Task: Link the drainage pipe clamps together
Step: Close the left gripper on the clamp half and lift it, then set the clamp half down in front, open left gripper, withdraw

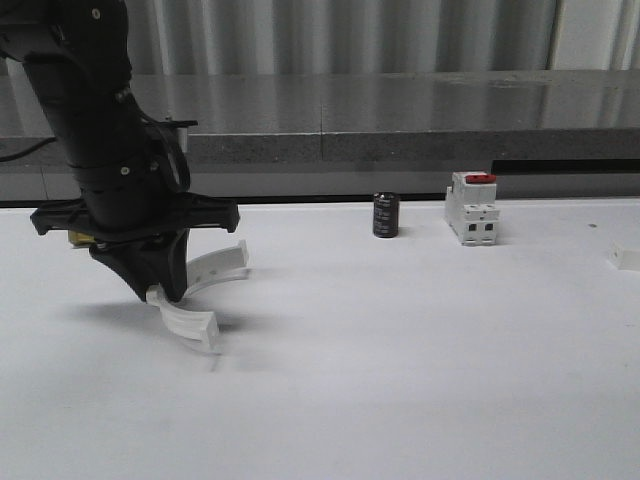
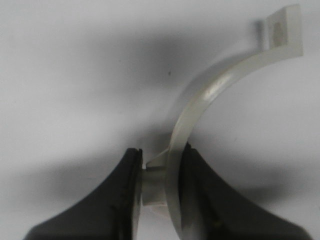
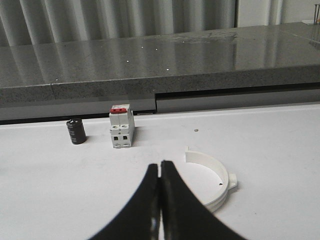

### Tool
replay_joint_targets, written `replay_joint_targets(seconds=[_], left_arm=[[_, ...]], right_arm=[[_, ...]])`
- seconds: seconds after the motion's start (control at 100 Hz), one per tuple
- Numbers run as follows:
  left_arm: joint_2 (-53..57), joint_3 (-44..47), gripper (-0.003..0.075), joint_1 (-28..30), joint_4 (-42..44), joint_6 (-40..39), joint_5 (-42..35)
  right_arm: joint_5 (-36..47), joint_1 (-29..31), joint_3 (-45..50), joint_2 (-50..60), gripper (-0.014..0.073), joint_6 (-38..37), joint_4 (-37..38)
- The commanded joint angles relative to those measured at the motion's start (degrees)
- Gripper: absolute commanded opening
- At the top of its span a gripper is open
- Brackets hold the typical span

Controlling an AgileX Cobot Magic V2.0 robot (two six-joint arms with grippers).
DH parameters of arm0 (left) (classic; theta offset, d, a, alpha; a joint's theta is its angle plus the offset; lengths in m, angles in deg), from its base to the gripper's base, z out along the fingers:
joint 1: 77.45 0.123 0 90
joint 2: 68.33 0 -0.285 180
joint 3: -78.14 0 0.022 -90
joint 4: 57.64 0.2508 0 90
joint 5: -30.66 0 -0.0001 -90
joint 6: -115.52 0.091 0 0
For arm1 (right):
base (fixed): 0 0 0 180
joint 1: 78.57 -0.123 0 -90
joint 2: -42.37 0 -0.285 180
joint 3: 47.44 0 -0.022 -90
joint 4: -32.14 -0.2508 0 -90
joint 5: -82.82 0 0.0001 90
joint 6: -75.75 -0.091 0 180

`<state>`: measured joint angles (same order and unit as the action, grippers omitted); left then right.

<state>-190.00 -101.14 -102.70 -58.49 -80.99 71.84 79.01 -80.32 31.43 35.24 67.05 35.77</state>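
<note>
The left gripper (image 1: 168, 290) is clenched on one of the drainage pipe clamps, the held half-ring (image 1: 195, 290), pinching it near the middle. In the left wrist view the two dark fingers (image 2: 197, 190) squeeze the band (image 2: 210, 95) across its thickness, beside a small tab, and the arc sweeps up and away to a flat end flange. From the front, the piece hangs low at the left side of the surface (image 1: 400, 380); whether its lower end touches the surface or rides just above it cannot be told.

The right gripper (image 3: 160, 200) is closed on nothing, its fingertips pressed together. Just beyond it and to one side lies the second half-ring (image 3: 212, 177), flat on the surface with a side tab sticking out. In the front view only a small white edge (image 1: 625, 260) shows at the far right edge, probably that same piece.

So the two halves lie well apart, at opposite sides of the surface, and the loose one is much nearer the right arm. The join likely depends on bringing the flanges of both arcs face to face with their open sides towards each other; the held piece's arc now runs outward from the left gripper, so its two free flanges are the ends to be presented.

Along the back edge stand a black cylinder (image 1: 386, 215) and a white breaker with a red top (image 1: 472, 207), clear of both halves.
</note>
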Motion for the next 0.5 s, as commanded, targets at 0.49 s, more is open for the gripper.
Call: replay_joint_targets(seconds=[0.49], left_arm=[[1.7,-1.6,0.0155,-0.5,0.3,-1.2,-2.3]], right_arm=[[4.7,0.3,-1.1,1.0,-0.0067,0.3,-0.2]])
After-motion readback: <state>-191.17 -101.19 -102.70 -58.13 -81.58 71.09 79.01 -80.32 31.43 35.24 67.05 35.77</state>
